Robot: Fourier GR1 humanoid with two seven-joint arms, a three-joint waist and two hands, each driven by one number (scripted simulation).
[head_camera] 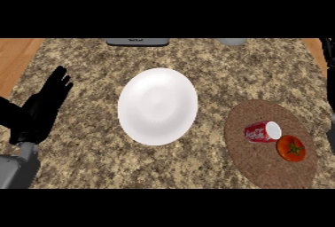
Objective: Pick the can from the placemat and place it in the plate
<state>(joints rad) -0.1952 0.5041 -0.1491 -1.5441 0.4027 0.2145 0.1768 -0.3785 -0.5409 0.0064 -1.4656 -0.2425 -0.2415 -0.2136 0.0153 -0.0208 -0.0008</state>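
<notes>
A red can (pixel 261 132) stands upright on the round brown placemat (pixel 262 164) at the right, its white end facing up. Close beside it, to the lower right, sits a tomato (pixel 291 148). The white plate (pixel 157 106) rests in the middle of the speckled counter, left of the placemat and holding nothing. My left hand (pixel 46 104) rests open at the left edge, fingers pointing up, far from the can. Part of my right hand shows at the right edge.
A dark flat object (pixel 137 41) and a grey round object (pixel 231 41) sit at the counter's far edge. Wooden floor (pixel 16 57) shows beyond the counter's left side. A thin dark shape (pixel 332 133) runs along the right edge.
</notes>
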